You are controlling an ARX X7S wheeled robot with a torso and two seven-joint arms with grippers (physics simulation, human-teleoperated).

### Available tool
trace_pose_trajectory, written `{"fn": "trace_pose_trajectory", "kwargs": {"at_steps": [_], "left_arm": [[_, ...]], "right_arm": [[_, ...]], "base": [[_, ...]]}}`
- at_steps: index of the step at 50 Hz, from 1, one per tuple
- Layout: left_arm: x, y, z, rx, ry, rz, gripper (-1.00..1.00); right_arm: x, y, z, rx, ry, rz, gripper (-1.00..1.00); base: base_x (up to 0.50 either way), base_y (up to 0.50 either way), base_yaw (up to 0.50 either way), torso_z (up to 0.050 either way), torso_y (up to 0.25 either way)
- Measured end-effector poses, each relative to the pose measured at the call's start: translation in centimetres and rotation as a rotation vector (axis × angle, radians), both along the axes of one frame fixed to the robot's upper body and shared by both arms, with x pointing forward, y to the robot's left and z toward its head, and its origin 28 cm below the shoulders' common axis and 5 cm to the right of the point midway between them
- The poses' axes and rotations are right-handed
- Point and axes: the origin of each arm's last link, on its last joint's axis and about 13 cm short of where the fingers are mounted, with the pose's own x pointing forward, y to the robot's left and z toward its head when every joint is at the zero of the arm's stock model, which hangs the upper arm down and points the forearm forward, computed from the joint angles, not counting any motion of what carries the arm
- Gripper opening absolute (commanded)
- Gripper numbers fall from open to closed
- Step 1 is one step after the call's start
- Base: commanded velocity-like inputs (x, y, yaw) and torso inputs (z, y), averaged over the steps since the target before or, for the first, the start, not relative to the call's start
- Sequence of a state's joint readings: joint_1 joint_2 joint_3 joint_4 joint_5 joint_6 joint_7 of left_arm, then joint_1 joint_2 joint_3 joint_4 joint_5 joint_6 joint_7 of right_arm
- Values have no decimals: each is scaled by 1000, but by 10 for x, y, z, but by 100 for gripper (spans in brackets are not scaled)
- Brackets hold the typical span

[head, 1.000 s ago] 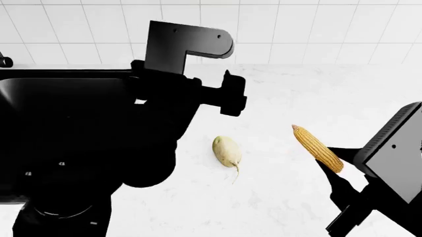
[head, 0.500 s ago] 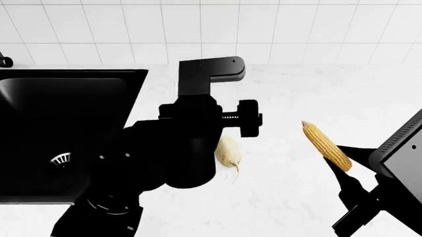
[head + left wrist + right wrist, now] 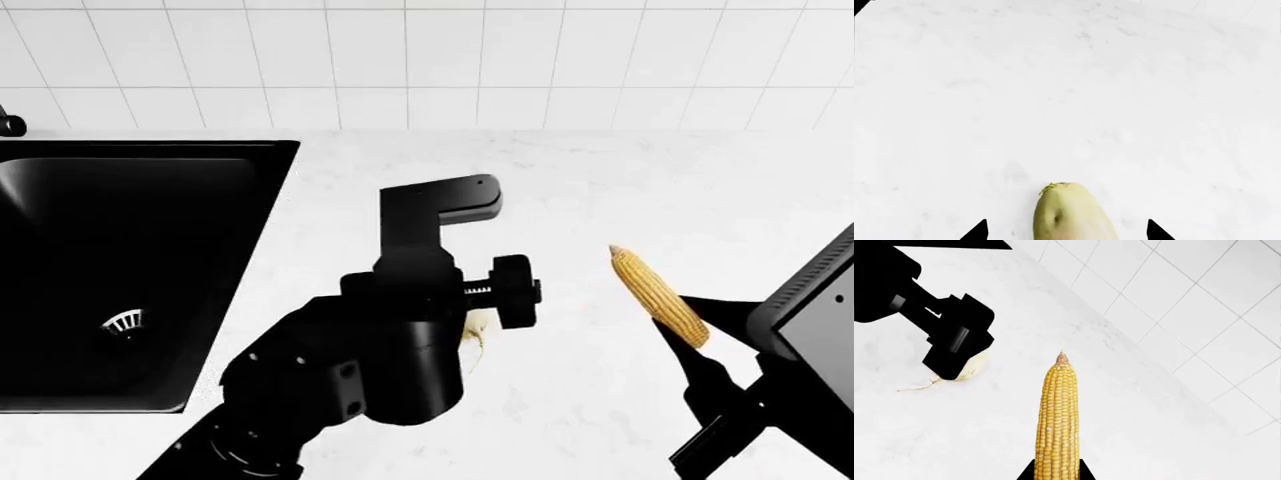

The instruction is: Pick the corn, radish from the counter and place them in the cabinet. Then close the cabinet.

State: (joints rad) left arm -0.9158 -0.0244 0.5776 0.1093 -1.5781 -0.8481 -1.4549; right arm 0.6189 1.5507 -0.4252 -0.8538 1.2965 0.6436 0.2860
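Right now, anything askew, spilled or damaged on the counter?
Nothing stands out. The radish lies whole on the counter between the left hand's fingertips. The corn is intact in the right hand. No spills on the marble; the sink looks normal.

You have a black sink (image 3: 147, 270) at the left of the head view, sunk into the surface, with a small round metal drain (image 3: 123, 322) low in its basin. A wall of white square tiles (image 3: 534, 60) with thin grey grout lines runs along the back.
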Motion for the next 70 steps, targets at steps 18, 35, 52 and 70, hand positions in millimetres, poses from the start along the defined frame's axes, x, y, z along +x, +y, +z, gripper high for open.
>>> {"fn": "trace_pose_trajectory", "kwargs": {"at_steps": [18,35,52,70], "left_arm": [[-4,-8,-14,-13,47,-30,100],[7,-9,-23,11,37,-35,100],[11,-11,-35,55,57,-65,100],[10,-9,-39,116,25,-88,-100]], "right_arm": [[1,-2,-2,-5,-2,-7,-100],[1,-2,-6,1,4,-10,-100],[2,-2,-7,7,3,-11,-100],[1,-2,-5,10,-3,-13,-100]], "base": [[0,0,0,0,0],[0,0,0,0,0],[0,0,0,0,0],[0,0,0,0,0]]}}
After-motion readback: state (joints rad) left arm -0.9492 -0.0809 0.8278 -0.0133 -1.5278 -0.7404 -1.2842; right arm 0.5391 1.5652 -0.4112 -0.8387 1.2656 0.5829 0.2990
